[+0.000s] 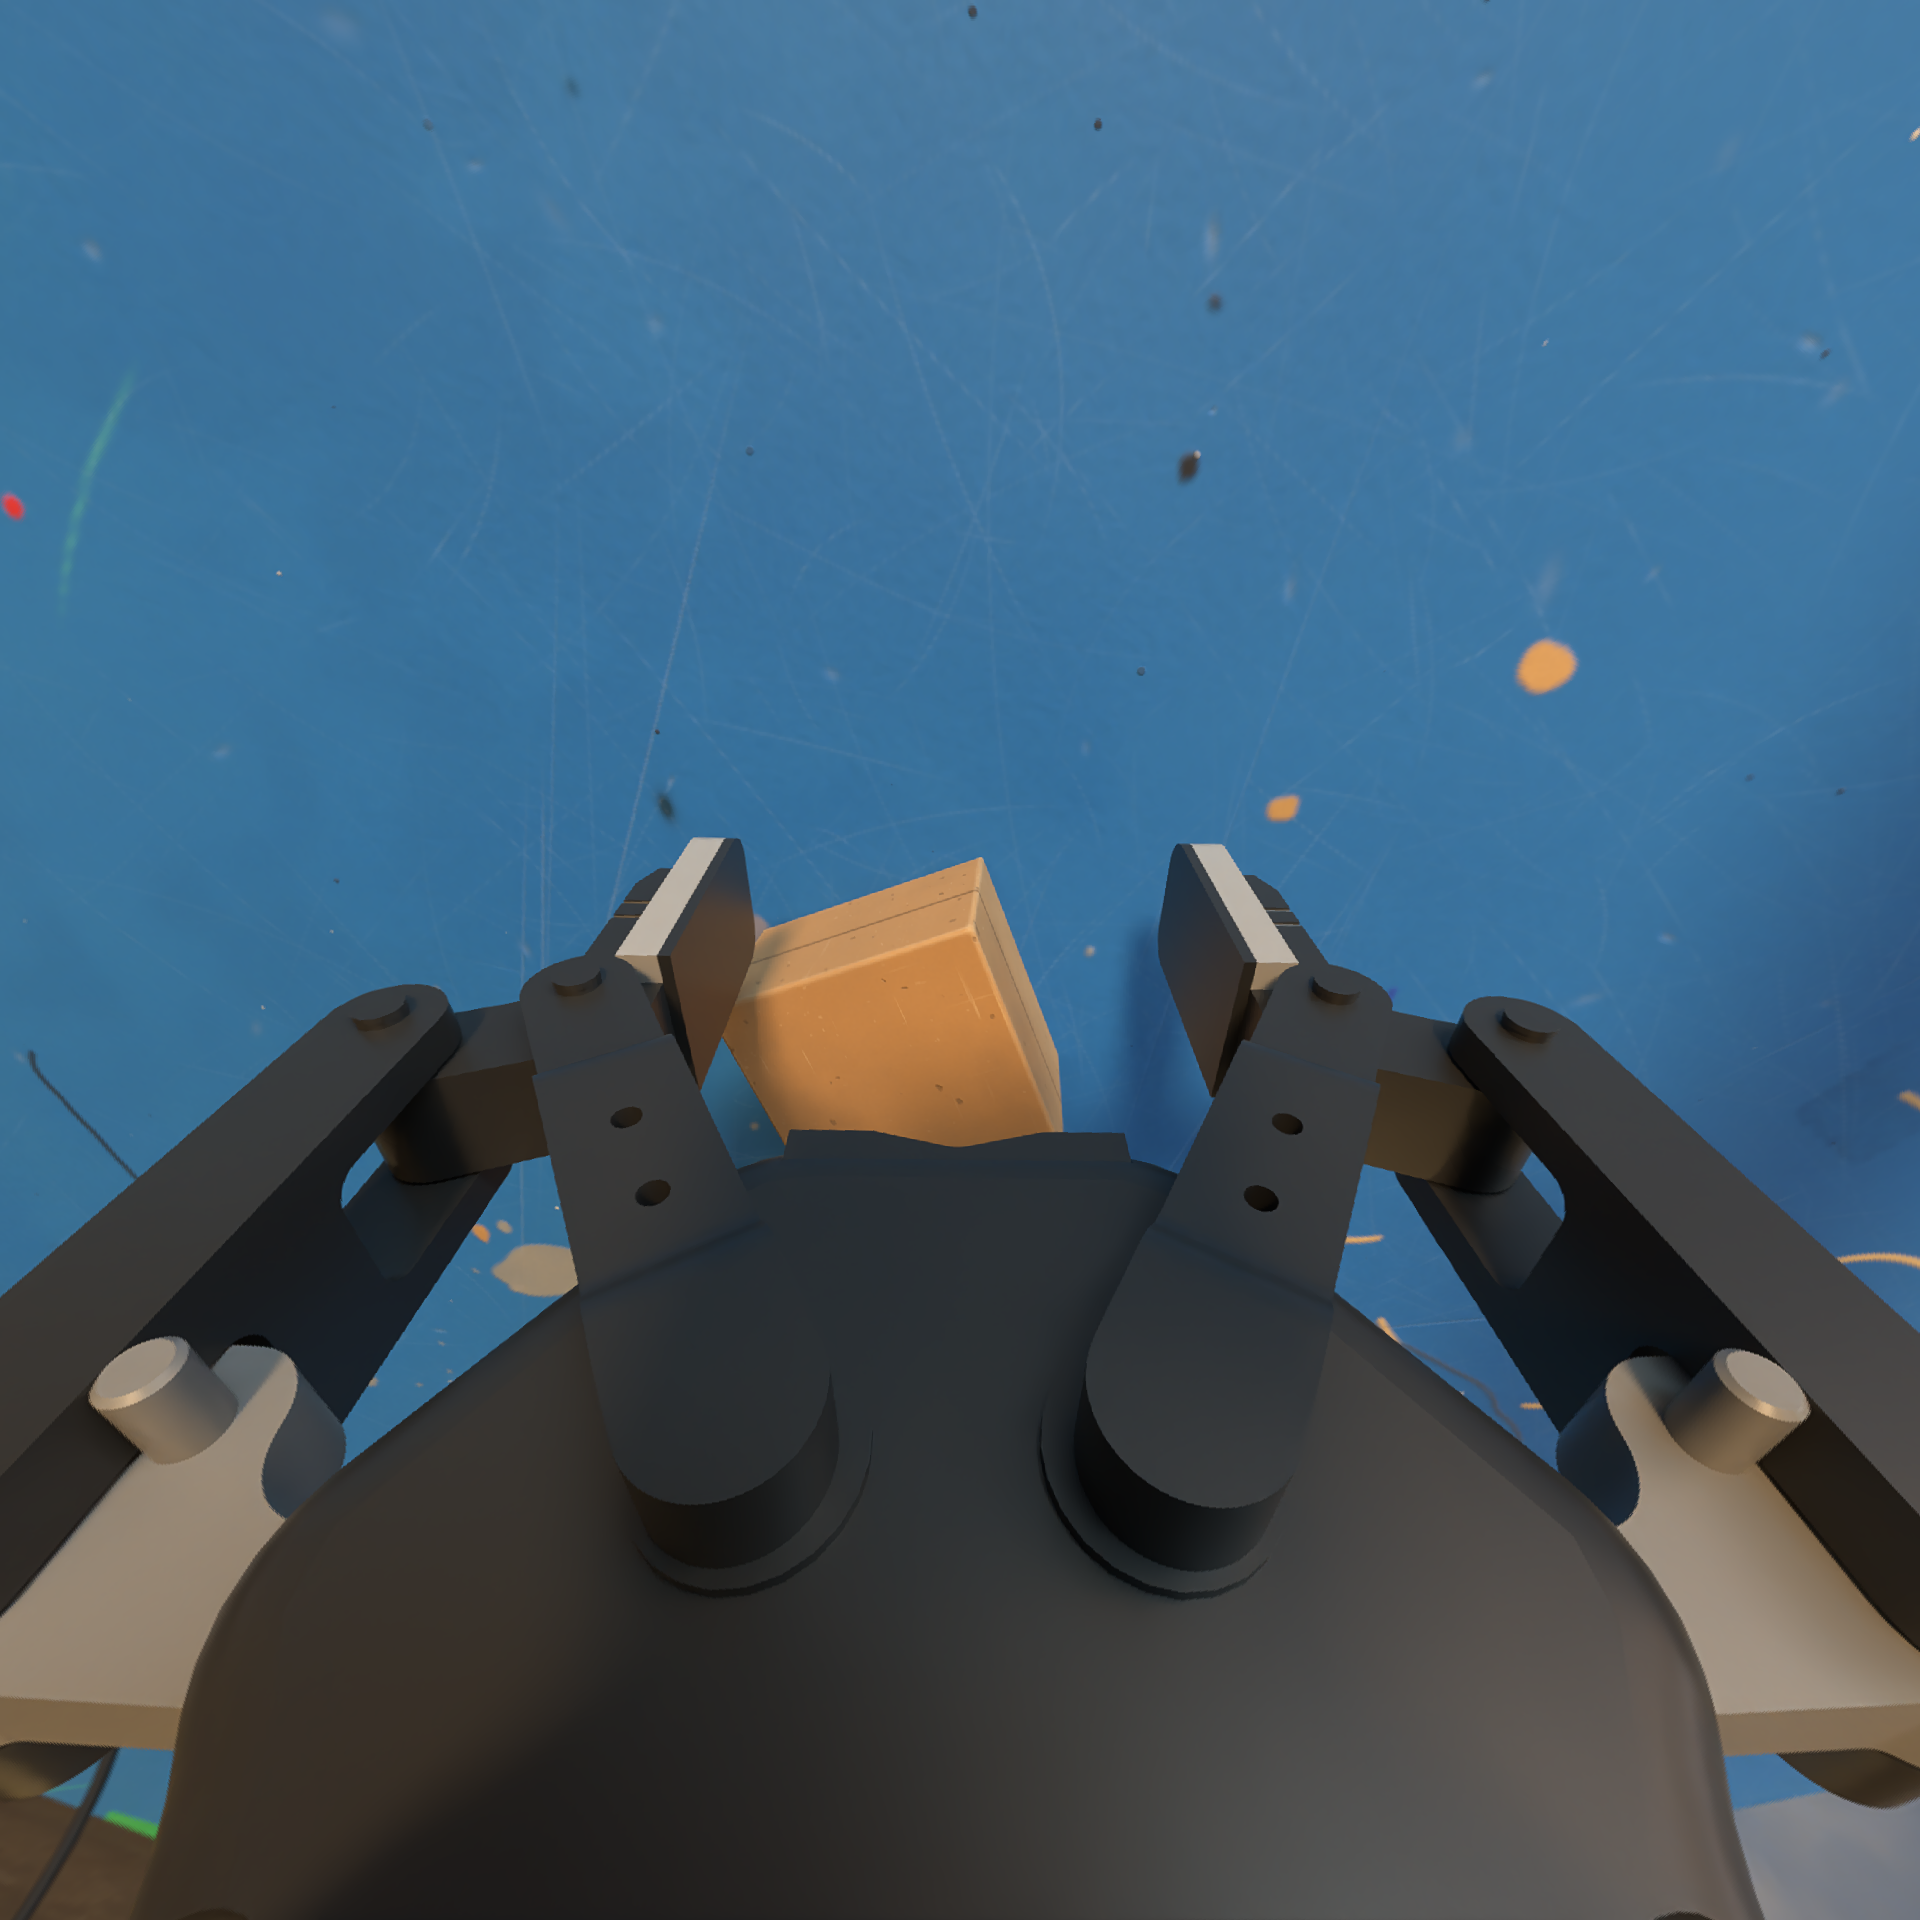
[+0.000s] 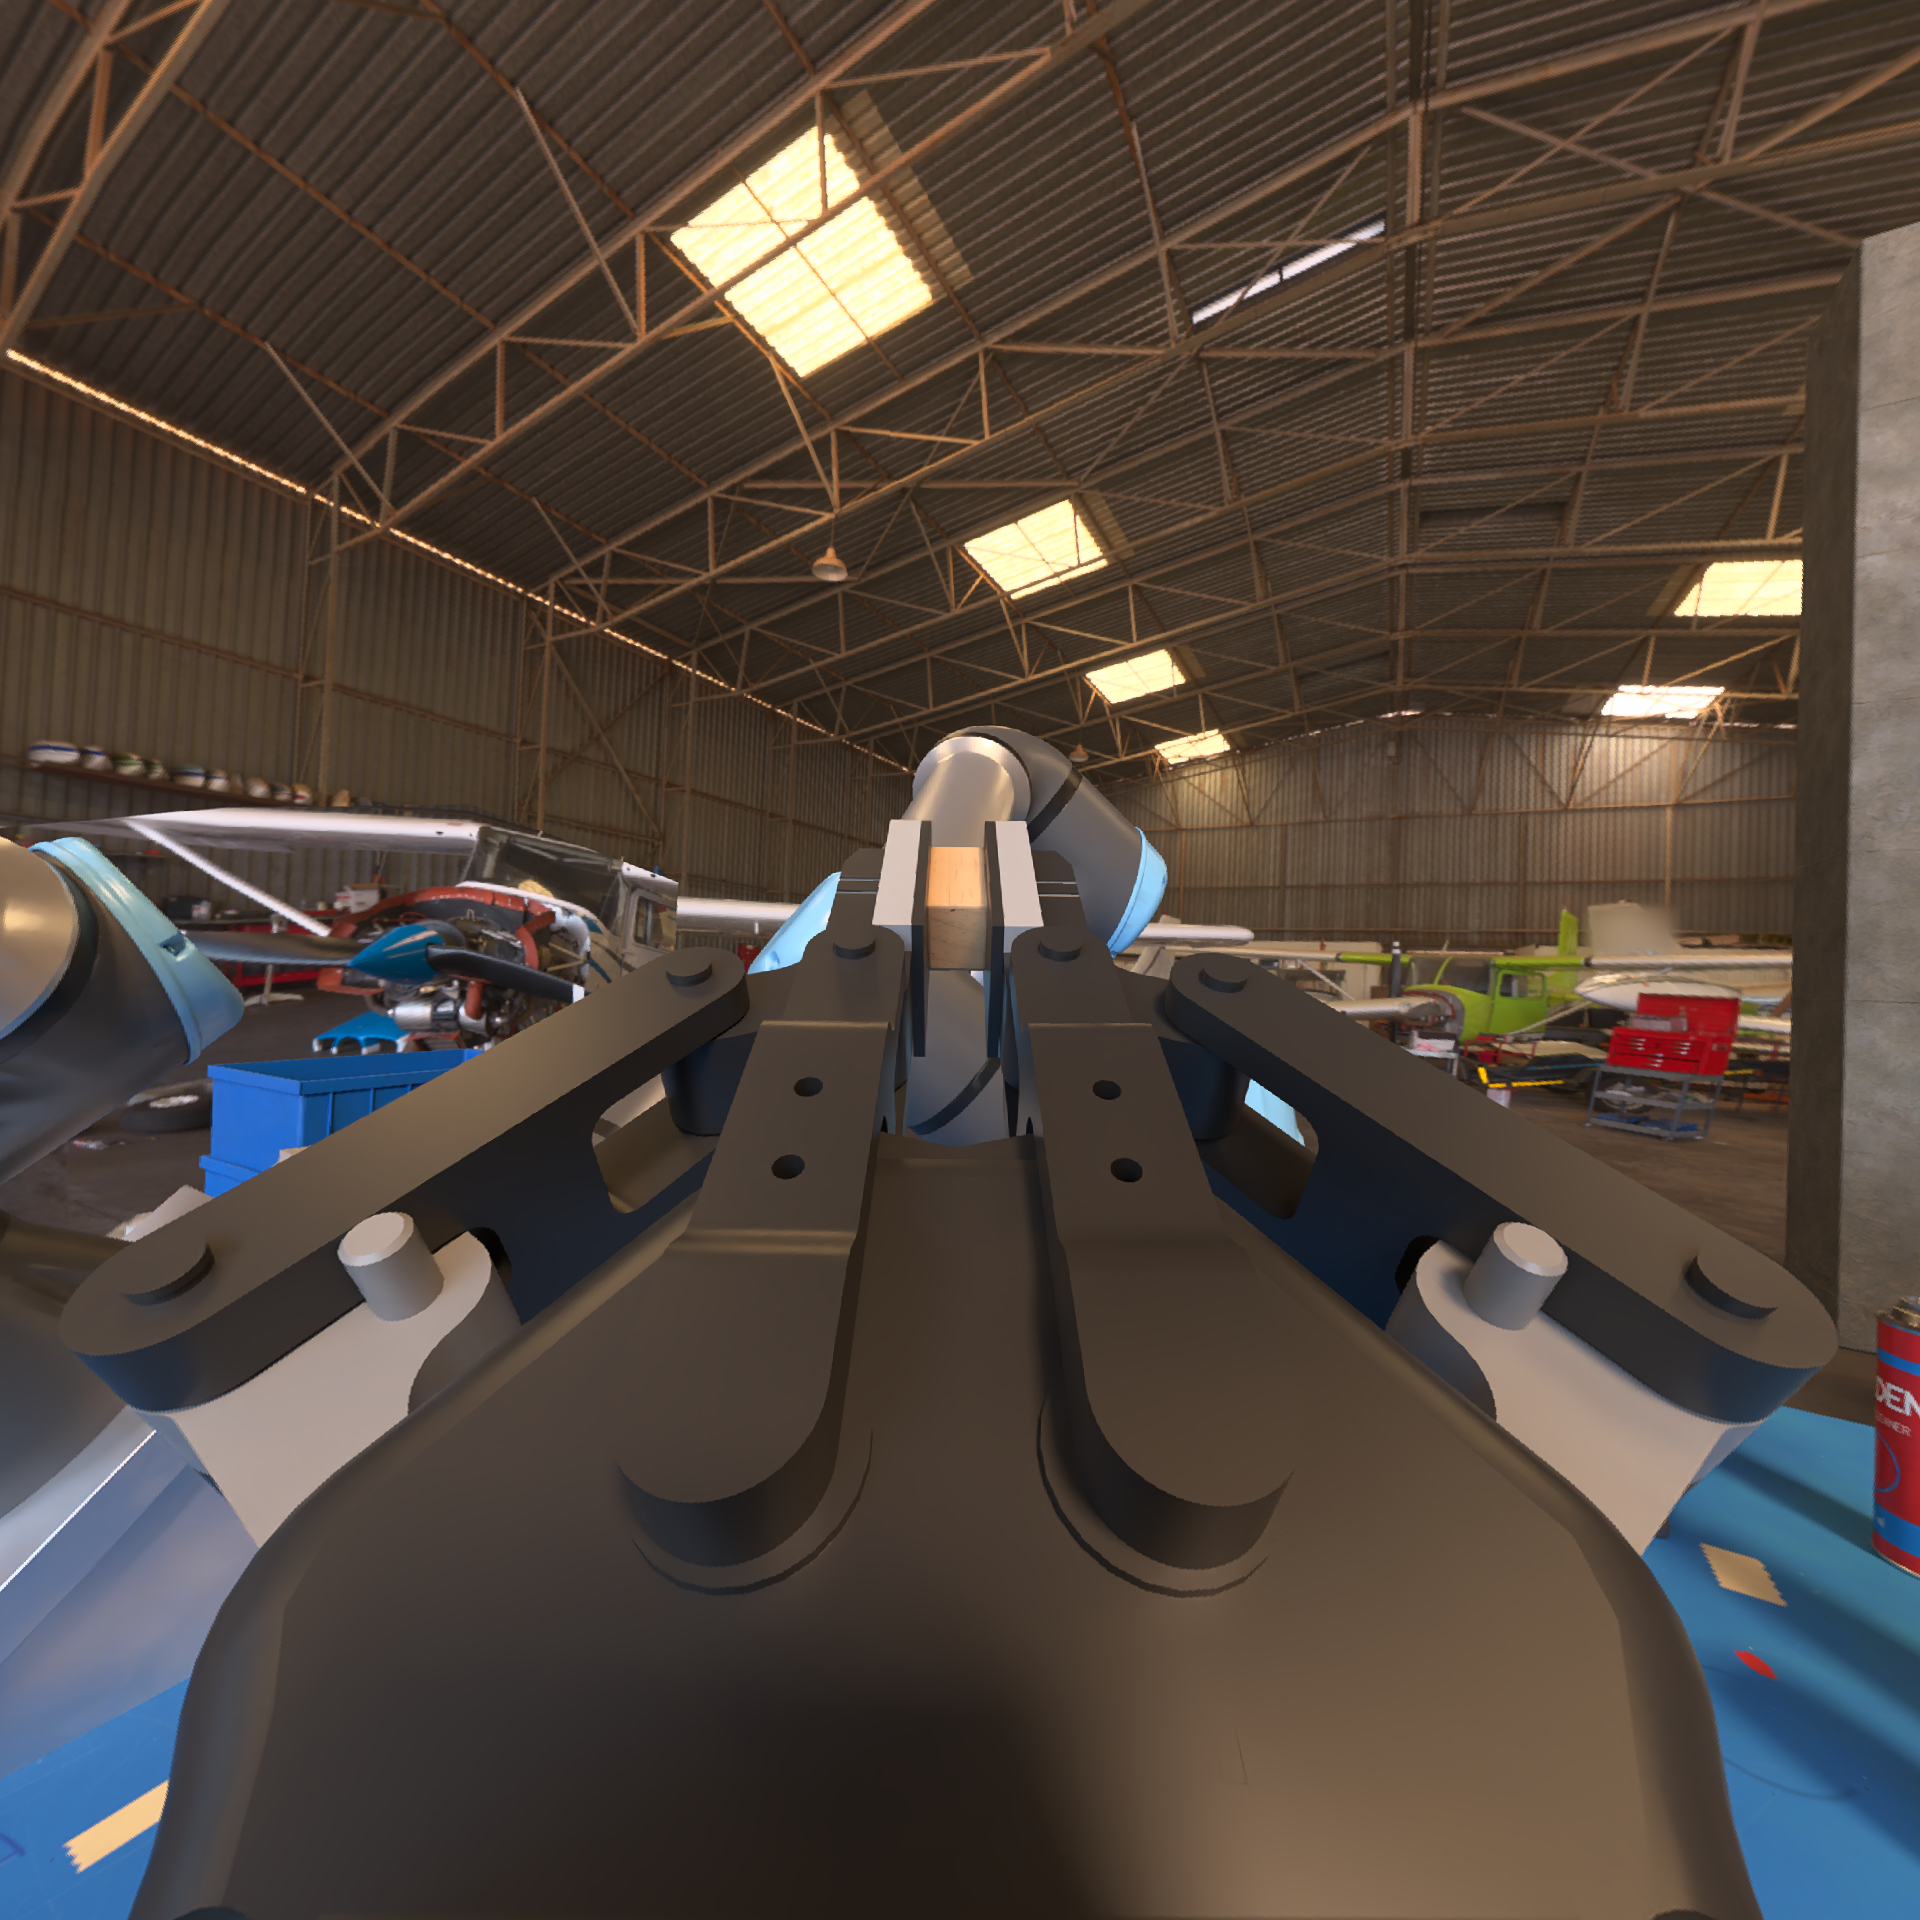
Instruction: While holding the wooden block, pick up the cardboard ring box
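Observation:
In the left wrist view, a tan cardboard ring box (image 1: pixel 899 1013) lies on the blue table (image 1: pixel 935 416), turned at an angle. My left gripper (image 1: pixel 956 935) is open and hangs over it, fingers on either side. The left pad (image 1: pixel 712 935) is at the box's left corner; the right pad (image 1: pixel 1205 956) stands apart from it. The box's near end is hidden behind the gripper body. In the right wrist view, my right gripper (image 2: pixel 956 904) is shut on a small pale wooden block (image 2: pixel 956 906), held up in the air and pointing level across the hangar.
A red can (image 2: pixel 1896 1444) stands on the blue table (image 2: pixel 1787 1683) at the right edge of the right wrist view. The other arm's joints (image 2: pixel 1039 800) show behind the block and another arm segment (image 2: pixel 83 987) at far left. The table surface is scratched and paint-flecked.

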You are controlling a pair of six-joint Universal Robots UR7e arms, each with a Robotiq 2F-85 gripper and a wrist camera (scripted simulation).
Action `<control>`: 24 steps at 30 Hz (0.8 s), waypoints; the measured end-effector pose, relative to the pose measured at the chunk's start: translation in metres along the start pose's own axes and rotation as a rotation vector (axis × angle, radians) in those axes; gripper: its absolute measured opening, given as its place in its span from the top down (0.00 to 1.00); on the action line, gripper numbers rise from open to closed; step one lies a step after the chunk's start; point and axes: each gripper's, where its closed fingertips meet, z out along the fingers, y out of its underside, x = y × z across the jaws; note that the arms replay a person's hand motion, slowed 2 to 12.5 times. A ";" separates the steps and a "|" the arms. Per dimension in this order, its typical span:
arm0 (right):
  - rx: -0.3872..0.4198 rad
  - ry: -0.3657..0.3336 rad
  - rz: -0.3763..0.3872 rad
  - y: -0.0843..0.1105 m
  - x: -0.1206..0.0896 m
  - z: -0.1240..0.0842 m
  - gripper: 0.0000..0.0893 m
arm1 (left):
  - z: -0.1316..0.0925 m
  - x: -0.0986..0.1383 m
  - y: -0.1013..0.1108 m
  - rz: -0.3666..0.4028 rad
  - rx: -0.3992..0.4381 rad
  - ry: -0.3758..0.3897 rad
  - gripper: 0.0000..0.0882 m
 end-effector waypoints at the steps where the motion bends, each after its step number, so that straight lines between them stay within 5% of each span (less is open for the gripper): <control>1: -0.001 -0.001 -0.001 0.000 0.000 0.000 0.90 | -0.002 0.001 0.000 -0.011 0.013 -0.002 0.21; 11: -0.007 -0.010 -0.007 0.001 -0.003 0.002 0.90 | -0.017 -0.002 0.005 -0.115 0.116 -0.060 0.10; 24: -0.007 -0.020 0.004 0.003 -0.003 0.004 0.90 | -0.014 0.001 0.030 -0.200 0.120 -0.093 0.03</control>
